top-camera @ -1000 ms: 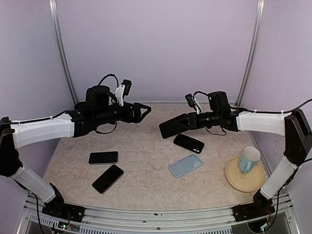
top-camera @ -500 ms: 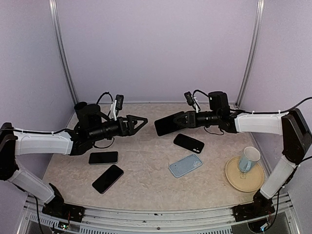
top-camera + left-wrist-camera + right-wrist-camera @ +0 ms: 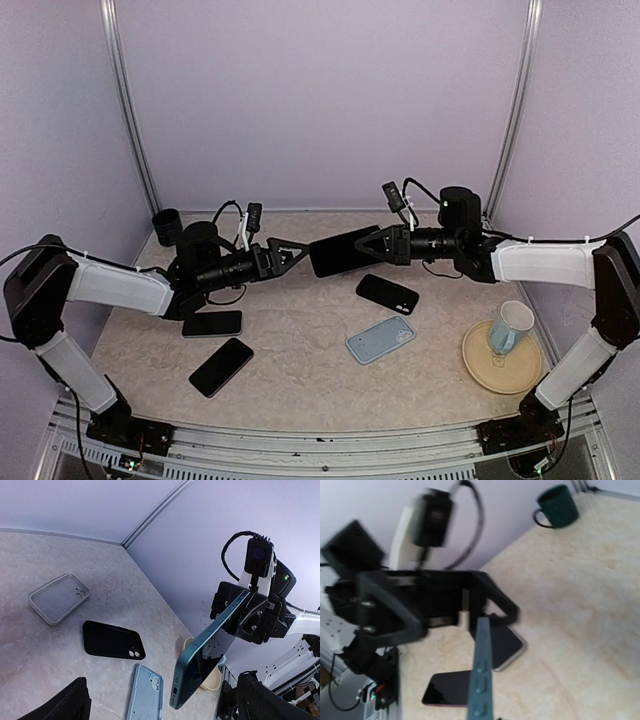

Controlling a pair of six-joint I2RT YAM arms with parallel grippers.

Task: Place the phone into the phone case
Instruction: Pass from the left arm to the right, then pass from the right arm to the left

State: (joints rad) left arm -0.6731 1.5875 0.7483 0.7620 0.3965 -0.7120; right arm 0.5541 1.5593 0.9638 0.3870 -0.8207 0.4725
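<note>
My right gripper (image 3: pixel 385 243) is shut on one end of a dark teal phone (image 3: pixel 343 251), holding it in the air, edge up. The phone's free end (image 3: pixel 186 690) points at my left gripper (image 3: pixel 291 252), which is open and faces it from just to the left, touching nothing. On the table below lie a black phone case (image 3: pixel 387 293) and a light blue phone case (image 3: pixel 380 339), both also in the left wrist view as the black case (image 3: pixel 112 640) and blue case (image 3: pixel 145 692). A grey case (image 3: pixel 59 597) lies farther off.
Two other phones (image 3: pixel 212 323) (image 3: pixel 221 366) lie at the front left, under the left arm. A pale mug (image 3: pixel 512 326) stands on a beige plate (image 3: pixel 495 372) at the right. A dark mug (image 3: pixel 167 226) stands at the back left corner.
The left arm has dropped lower, its open gripper coming down to the phone's height. The right gripper has carried the phone left and a little up, closing the gap between them.
</note>
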